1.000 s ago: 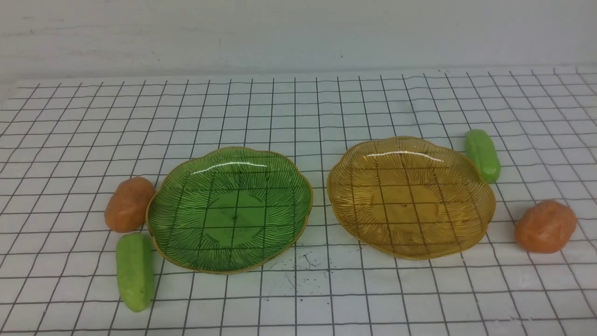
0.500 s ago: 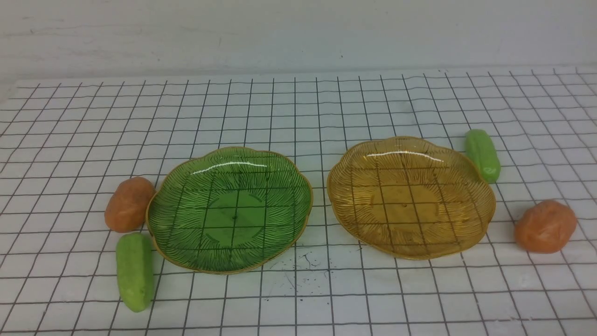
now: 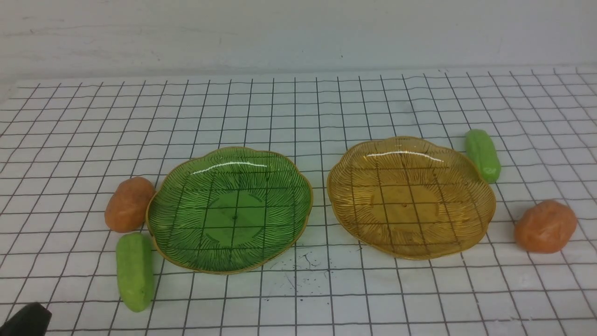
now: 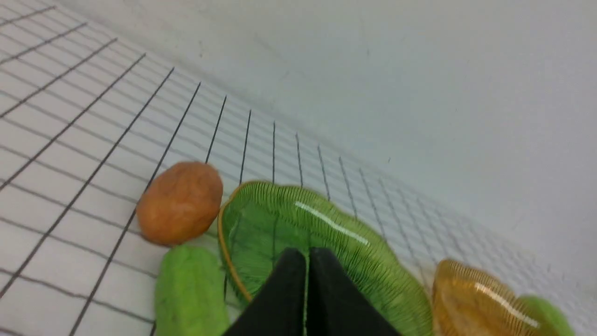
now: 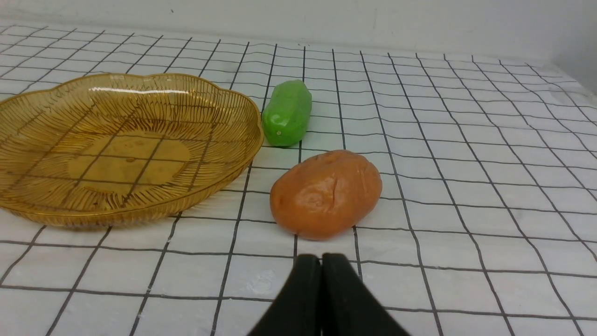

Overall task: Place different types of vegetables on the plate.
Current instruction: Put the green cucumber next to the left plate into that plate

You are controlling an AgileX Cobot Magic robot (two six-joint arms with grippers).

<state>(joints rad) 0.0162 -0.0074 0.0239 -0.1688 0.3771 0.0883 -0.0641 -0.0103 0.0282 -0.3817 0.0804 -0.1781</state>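
A green plate [image 3: 229, 210] and an amber plate [image 3: 410, 196] lie empty side by side on the gridded mat. An orange-brown potato [image 3: 129, 203] and a light-green cucumber [image 3: 135, 270] lie left of the green plate. A second cucumber [image 3: 482, 155] and a second potato [image 3: 545, 226] lie right of the amber plate. My left gripper [image 4: 307, 254] is shut and empty, near the cucumber [image 4: 189, 291] and potato [image 4: 179, 203]; its tip [image 3: 25, 321] shows at the front view's lower left corner. My right gripper [image 5: 321, 259] is shut and empty, just short of the potato [image 5: 326, 193].
A white wall [image 3: 298, 32] rises behind the mat's far edge. The mat [image 3: 298, 107] is bare behind the plates and a bare strip runs in front of them. Small dark specks [image 3: 301, 270] mark the mat between the plates.
My left gripper's tip has come into the front view at the lower left corner. The plates and vegetables have not moved.
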